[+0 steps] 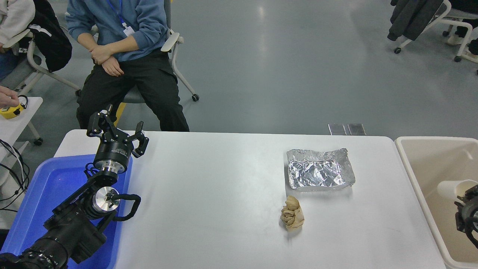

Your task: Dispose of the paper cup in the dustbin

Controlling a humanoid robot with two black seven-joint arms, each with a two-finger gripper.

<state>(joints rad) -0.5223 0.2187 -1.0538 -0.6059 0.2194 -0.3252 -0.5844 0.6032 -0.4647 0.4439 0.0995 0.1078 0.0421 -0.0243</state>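
Observation:
The white paper cup [452,188] lies on its side in the air over the beige dustbin [418,175] at the table's right end. My right gripper [464,195] comes in from the right edge and is shut on the cup's wide end; most of the gripper is cut off by the picture's edge. My left gripper [117,131] is parked at the lower left with its fingers spread and empty, above the corner of the blue bin [44,183].
A crinkled silver foil tray [319,173] and a crumpled brown paper ball [292,217] lie on the white table [216,194] right of centre. A person sits on a chair beyond the far left edge. A hand and a yellow device are at the far left.

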